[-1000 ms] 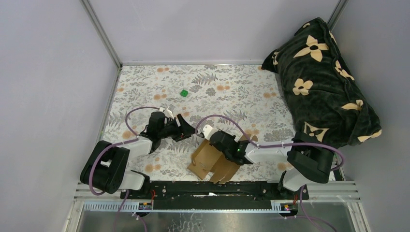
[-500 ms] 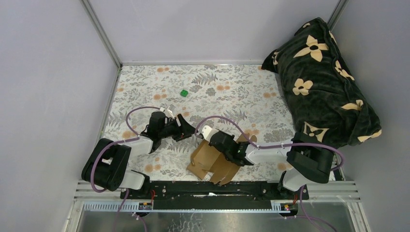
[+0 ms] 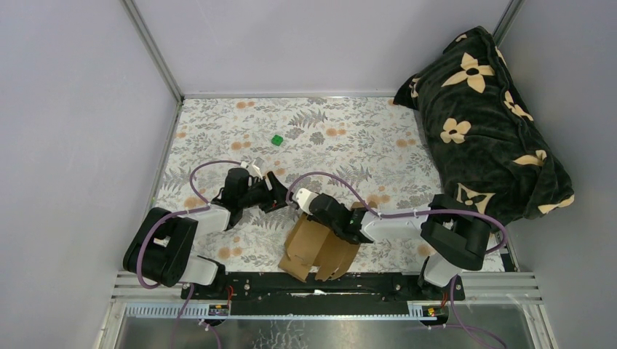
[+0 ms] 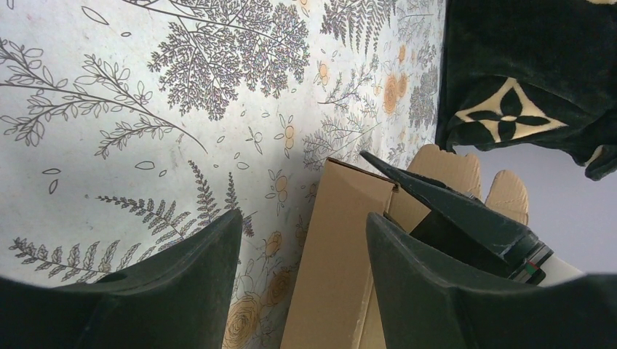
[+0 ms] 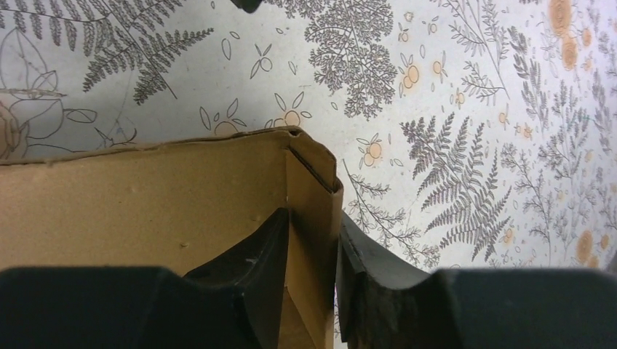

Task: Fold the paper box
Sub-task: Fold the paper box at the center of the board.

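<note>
The paper box (image 3: 314, 246) is plain brown cardboard, partly folded, with flaps (image 3: 336, 259) pointing toward the table's near edge. My right gripper (image 3: 346, 228) reaches into it from the right. In the right wrist view one upright folded wall (image 5: 313, 190) stands between the jaws of the right gripper (image 5: 311, 218). The left finger touches that wall and a thin gap shows at the right finger. My left gripper (image 3: 280, 195) hovers open just left of the box's far corner. In its own view, the left gripper (image 4: 302, 217) frames the box (image 4: 342, 247), holding nothing.
A small green cube (image 3: 276, 139) lies far back on the floral tablecloth. A dark blanket bundle with cream flowers (image 3: 484, 116) fills the right side and also shows in the left wrist view (image 4: 524, 73). Grey walls close in the left and back.
My right arm has pushed left and the box has slid and turned a little toward the near edge. The right jaws have loosened on the wall. The left arm has stayed put.
</note>
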Controlling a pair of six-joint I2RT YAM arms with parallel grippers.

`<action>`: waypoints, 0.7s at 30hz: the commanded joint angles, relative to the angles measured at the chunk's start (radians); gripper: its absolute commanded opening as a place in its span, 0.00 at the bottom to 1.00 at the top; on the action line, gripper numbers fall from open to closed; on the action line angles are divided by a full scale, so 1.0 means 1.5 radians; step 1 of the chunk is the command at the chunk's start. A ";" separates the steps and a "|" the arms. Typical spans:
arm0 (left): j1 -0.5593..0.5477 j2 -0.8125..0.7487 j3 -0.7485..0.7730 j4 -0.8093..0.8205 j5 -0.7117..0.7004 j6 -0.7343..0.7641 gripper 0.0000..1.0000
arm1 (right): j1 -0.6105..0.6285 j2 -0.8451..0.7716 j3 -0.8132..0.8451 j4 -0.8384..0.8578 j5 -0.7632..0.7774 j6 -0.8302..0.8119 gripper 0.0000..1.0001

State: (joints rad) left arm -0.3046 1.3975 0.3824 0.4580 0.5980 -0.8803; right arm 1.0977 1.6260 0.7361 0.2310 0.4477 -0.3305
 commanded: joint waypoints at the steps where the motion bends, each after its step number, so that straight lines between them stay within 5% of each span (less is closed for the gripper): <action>1: 0.003 0.004 -0.002 0.039 0.009 0.005 0.70 | -0.012 -0.002 0.048 -0.045 -0.036 0.014 0.38; 12: 0.003 0.006 -0.004 0.042 0.011 0.005 0.70 | -0.021 0.017 0.103 -0.095 -0.024 0.018 0.46; 21: 0.003 0.002 -0.002 0.032 0.004 0.008 0.70 | -0.047 -0.066 0.176 -0.168 -0.037 0.065 0.57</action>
State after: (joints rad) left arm -0.3046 1.3979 0.3824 0.4633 0.6025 -0.8803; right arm 1.0523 1.6245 0.8749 0.0319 0.3981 -0.2825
